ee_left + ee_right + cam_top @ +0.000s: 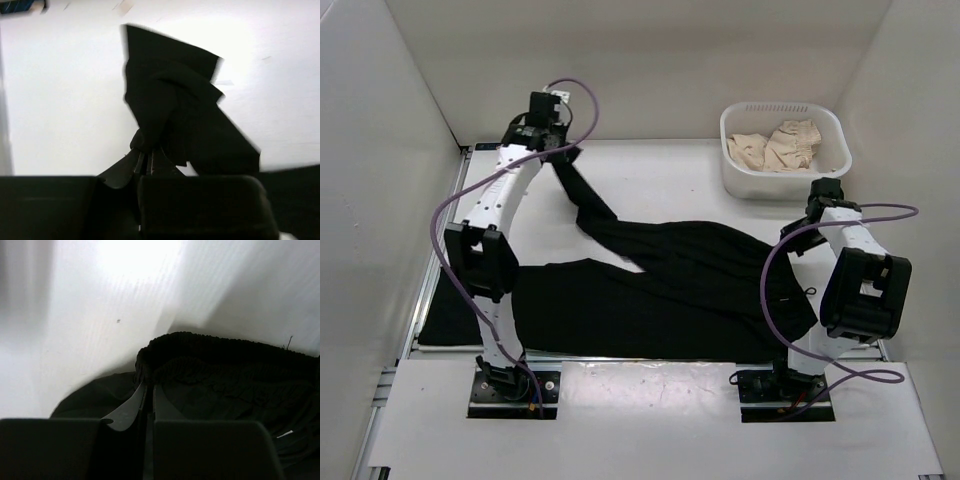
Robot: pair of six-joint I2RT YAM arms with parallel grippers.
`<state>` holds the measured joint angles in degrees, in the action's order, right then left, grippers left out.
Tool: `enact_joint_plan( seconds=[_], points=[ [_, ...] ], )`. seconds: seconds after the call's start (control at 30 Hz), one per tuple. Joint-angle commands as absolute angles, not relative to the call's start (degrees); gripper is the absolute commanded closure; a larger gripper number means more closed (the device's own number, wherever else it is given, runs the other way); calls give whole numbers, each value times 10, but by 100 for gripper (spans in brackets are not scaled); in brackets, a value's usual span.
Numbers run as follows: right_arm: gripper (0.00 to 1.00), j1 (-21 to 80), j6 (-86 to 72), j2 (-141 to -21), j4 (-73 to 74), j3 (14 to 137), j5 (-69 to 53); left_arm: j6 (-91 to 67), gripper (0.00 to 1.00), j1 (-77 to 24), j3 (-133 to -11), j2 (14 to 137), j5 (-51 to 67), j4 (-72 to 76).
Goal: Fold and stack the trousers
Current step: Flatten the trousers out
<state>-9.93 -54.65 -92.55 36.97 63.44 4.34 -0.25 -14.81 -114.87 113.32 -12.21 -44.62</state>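
Observation:
Black trousers [670,280] lie spread across the white table, waistband at the right, one leg stretched up to the far left. My left gripper [558,158] is shut on the leg's cuff end [170,100] and holds it lifted above the table. My right gripper [807,232] is shut on the ribbed waistband corner [165,357] at the trousers' right edge. The trousers' other leg reaches to the table's left edge, partly hidden behind the left arm.
A white basket [735,150] stands at the back right with beige clothing [780,145] in it. White walls close in the table at the left, back and right. Purple cables loop off both arms.

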Motion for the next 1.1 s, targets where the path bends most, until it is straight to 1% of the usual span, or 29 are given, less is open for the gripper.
enact_joint_plan(
  seconds=[0.0,0.03,0.07,0.13,0.17,0.23,0.33,0.5,0.53,0.57,0.67,0.73,0.8,0.83,0.87,0.9,0.93,0.97,1.0,1.03,1.07],
  points=[
    [100,-120,-521,-895,396,629,67,0,86,-107,-1115,1104,-162,-511],
    [100,-126,-507,-888,402,629,73,0,86,-81,-1114,1104,-162,-521],
    [100,-131,-507,-871,403,629,89,0,86,-22,-1122,1099,-169,-532],
    [100,-150,-493,-846,418,636,101,0,86,38,-1152,1099,-169,-560],
    [100,-156,-484,-838,418,642,101,0,86,88,-1161,1099,-169,-569],
    [100,-163,-473,-824,430,649,119,0,86,121,-1167,1091,-184,-577],
    [100,-163,-465,-810,430,660,119,0,86,147,-1130,1076,-210,-584],
    [100,-163,-454,-792,441,677,124,0,86,159,-1095,1054,-249,-597],
    [100,-163,-448,-783,447,677,131,0,84,159,-1089,1054,-257,-605],
    [100,-163,-448,-778,447,672,131,0,80,159,-1075,1054,-262,-613],
    [100,-163,-443,-778,423,658,107,0,74,154,-1064,1091,-225,-632],
    [100,-163,-443,-785,410,652,77,0,74,146,-1077,1142,-202,-632],
    [100,-163,-443,-800,397,652,58,0,74,146,-1128,1190,-166,-642],
    [100,-163,-443,-805,390,652,51,0,72,146,-1157,1250,-157,-655],
    [100,-157,-443,-805,390,652,43,0,61,146,-1244,1284,-138,-673],
    [100,-157,-443,-814,390,652,43,0,59,146,-1295,1317,-122,-695],
    [100,-157,-443,-819,390,652,43,0,54,146,-1342,1346,-107,-735],
    [100,-157,-443,-819,390,657,43,0,31,146,-1378,1380,-99,-744],
    [100,-157,-443,-819,390,657,43,0,29,146,-1396,1381,-81,-744],
    [100,-157,-438,-819,390,657,49,0,27,146,-1370,1342,-70,-737],
    [100,-157,-438,-819,390,657,49,0,23,153,-1333,1311,-61,-696]
  ],
)
